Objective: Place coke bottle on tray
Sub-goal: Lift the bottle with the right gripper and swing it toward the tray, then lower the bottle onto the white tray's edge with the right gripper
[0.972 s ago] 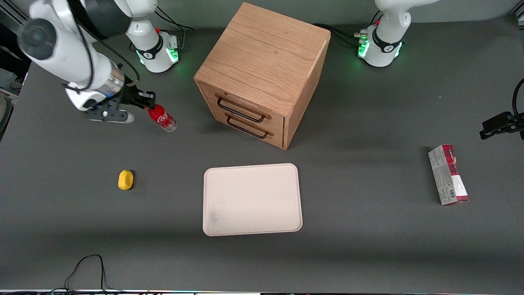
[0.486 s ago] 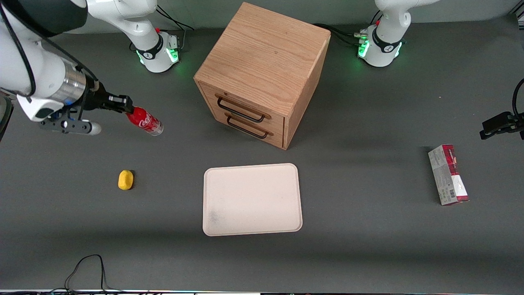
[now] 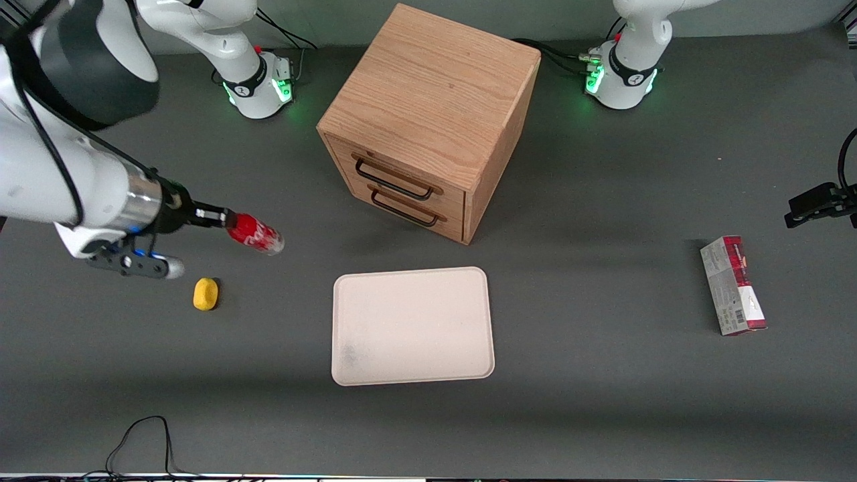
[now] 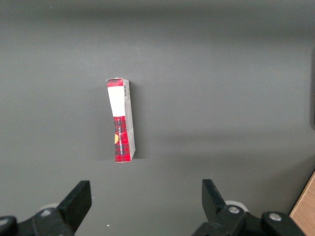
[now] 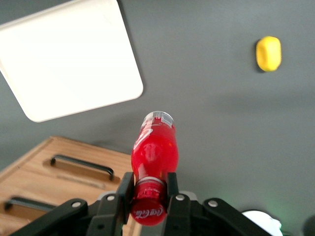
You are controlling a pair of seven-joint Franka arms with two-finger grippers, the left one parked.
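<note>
My right gripper is shut on the neck and red cap of the coke bottle. It holds the bottle hanging nearly upright in the air, clear base pointing down. The wrist view shows the bottle clamped between the two black fingers of the gripper. The cream-white tray lies flat on the table, nearer the front camera than the wooden cabinet, some way from the bottle toward the parked arm's end. It also shows in the wrist view.
A wooden two-drawer cabinet stands farther from the camera than the tray. A yellow lump lies on the table just below the held bottle, nearer the camera. A red-and-grey carton lies toward the parked arm's end.
My gripper has carried the bottle nearer the front camera and lifted it off the table, swinging first toward the working arm's end, then back toward the tray. The bottle still hangs nearly upright.
</note>
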